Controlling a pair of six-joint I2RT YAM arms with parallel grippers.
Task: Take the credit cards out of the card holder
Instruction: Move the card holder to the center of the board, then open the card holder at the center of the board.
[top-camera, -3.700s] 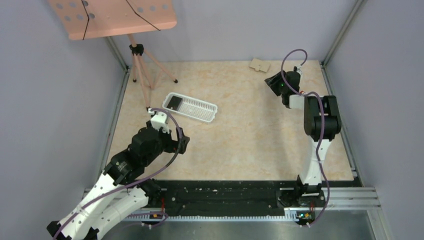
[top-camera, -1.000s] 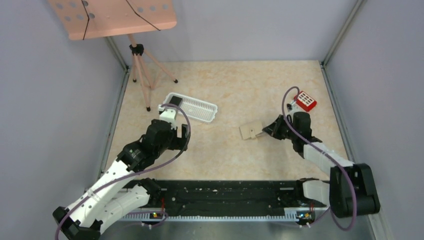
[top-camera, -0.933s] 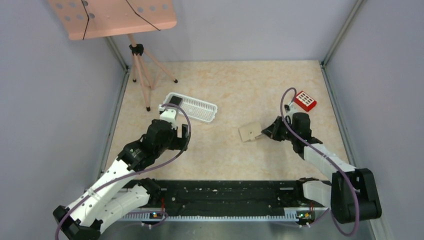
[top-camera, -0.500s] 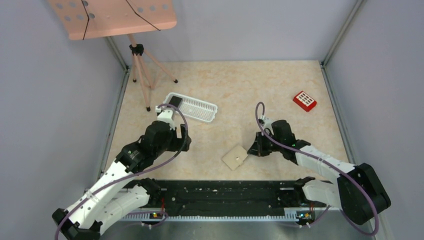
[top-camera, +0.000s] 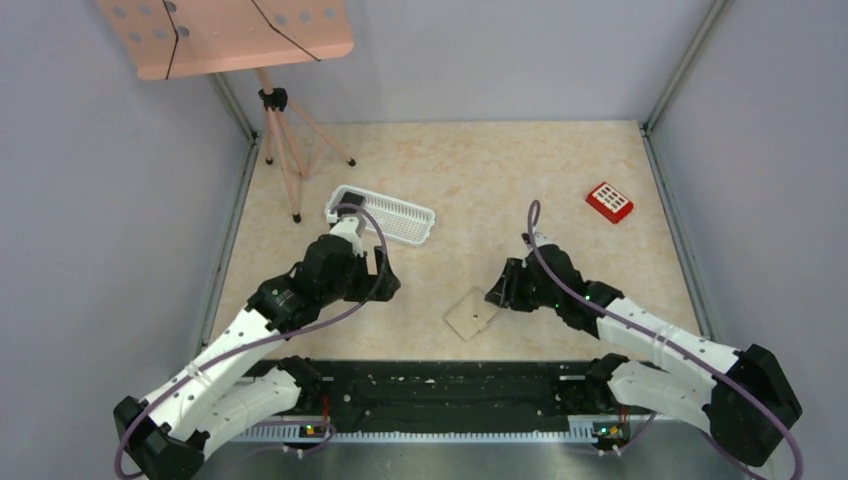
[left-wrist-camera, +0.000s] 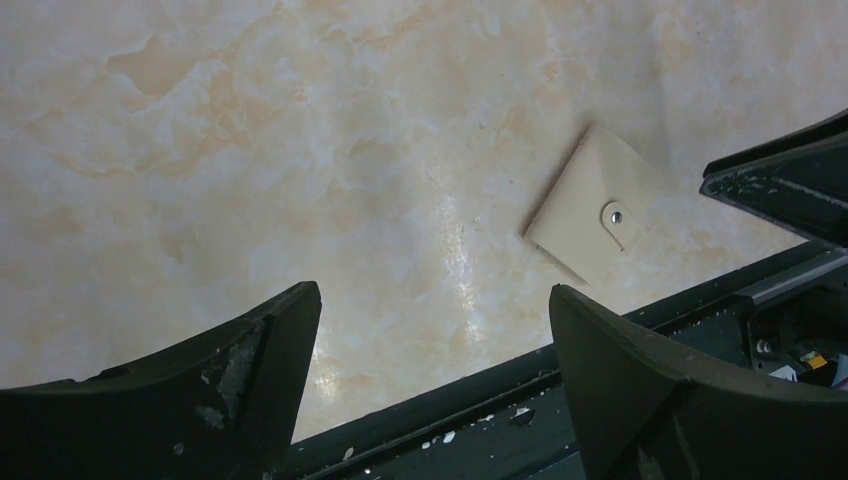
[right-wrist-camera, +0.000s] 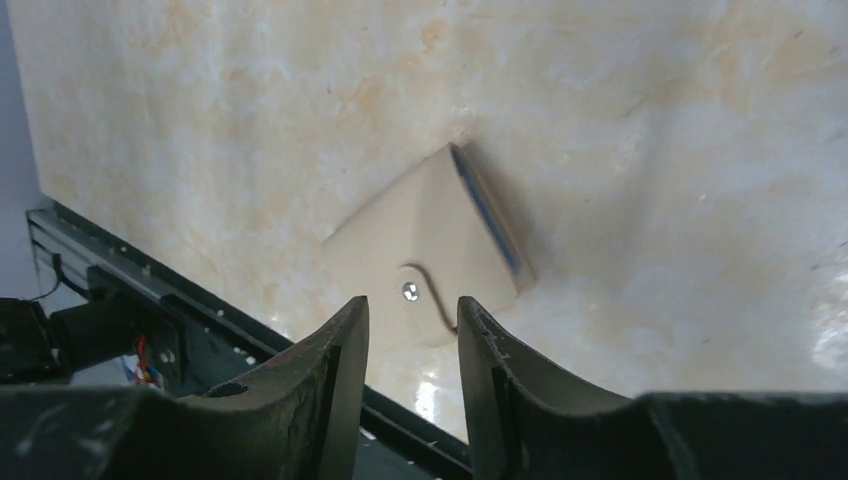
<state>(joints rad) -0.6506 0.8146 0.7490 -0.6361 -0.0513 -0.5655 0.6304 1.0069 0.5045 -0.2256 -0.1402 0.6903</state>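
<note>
At the far left the pink stand (top-camera: 225, 35) stood on its tripod by the back corner of the table (top-camera: 500, 170); just right of it lay the white slotted basket (top-camera: 395, 215); my left gripper (top-camera: 385, 275) hung near the basket's front edge, jaws spread wide with nothing between them and only marble beneath; further right the card holder (top-camera: 471, 314) lay flat and closed near the table's front edge, tan outside, its snap flap facing up and a blue edge showing along one side; my right gripper (top-camera: 497, 292) sat low just beside its right corner, jaws parted only narrowly and gripping nothing; whether the fingertips touched the holder I could not quite tell; well apart at the far right, the red box (top-camera: 609, 201) lay toward the back
</note>
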